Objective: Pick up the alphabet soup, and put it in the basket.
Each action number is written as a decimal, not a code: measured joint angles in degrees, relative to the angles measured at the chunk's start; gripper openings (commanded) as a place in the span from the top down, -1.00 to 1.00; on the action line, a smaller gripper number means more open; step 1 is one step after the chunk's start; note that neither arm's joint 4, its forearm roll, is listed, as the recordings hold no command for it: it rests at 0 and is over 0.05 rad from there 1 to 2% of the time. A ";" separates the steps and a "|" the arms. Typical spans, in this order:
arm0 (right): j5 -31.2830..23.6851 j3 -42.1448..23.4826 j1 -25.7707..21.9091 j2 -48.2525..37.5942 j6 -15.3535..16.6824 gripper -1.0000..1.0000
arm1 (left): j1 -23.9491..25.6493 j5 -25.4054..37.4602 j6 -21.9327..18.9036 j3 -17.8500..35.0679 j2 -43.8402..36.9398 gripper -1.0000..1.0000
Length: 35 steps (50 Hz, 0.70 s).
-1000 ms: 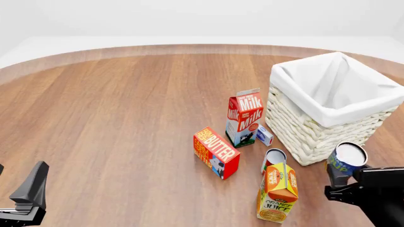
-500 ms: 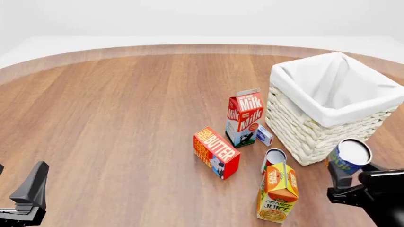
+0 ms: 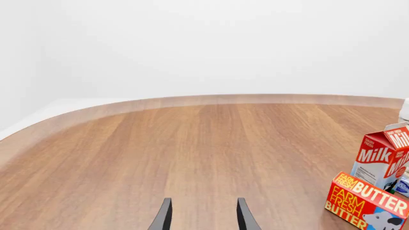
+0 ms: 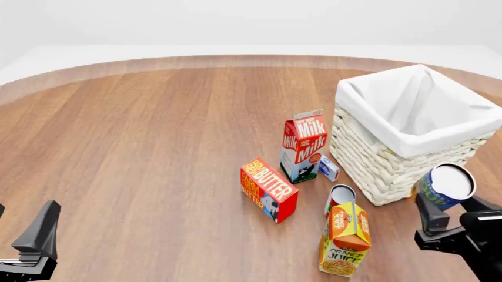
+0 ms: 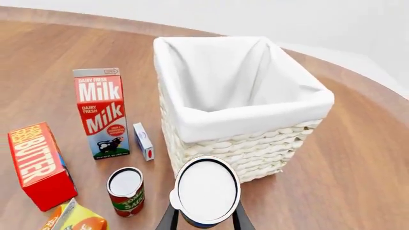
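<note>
The alphabet soup (image 4: 445, 185), a small can with a blue and yellow label and a pale top, hangs tilted above the table, just right of the basket's near corner. My right gripper (image 4: 436, 210) is shut on it; in the right wrist view the alphabet soup (image 5: 206, 191) fills the space between the two fingers. The basket (image 4: 375, 161), woven off-white with a white cloth lining, stands at the right and looks empty inside; its rim (image 5: 246, 120) lies just beyond the can. My left gripper (image 4: 35, 247) rests low at the near left, open with nothing between its fingers (image 3: 163, 218).
A milk carton (image 4: 303, 145), a butter box (image 4: 268, 188), a small white box (image 4: 328, 168), a red-labelled can (image 4: 340, 199) and an orange juice carton (image 4: 345, 238) stand left of the basket. Bare wooden table stretches across the left half.
My right gripper has lifted the alphabet soup and carried it to the right, tilting it, closer beside the basket's near corner. The left arm has not moved.
</note>
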State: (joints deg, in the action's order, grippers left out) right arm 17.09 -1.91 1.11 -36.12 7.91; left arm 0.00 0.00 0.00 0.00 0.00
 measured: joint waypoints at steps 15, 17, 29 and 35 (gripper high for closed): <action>-5.05 -2.96 -0.28 4.40 0.77 1.00 | 0.00 0.00 0.00 0.00 0.00 -1.00; -5.77 -3.42 -0.34 4.95 0.98 1.00 | 0.00 0.00 0.00 0.00 0.00 -1.00; -10.65 -6.78 -0.64 8.59 2.17 1.00 | 0.00 0.00 0.00 0.00 0.00 -1.00; -12.53 -8.25 -0.98 9.80 2.74 1.00 | 0.00 0.00 0.00 0.00 0.00 -1.00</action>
State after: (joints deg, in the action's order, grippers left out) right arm 4.56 -10.15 0.14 -26.32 10.64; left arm 0.00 0.00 0.00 0.00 0.00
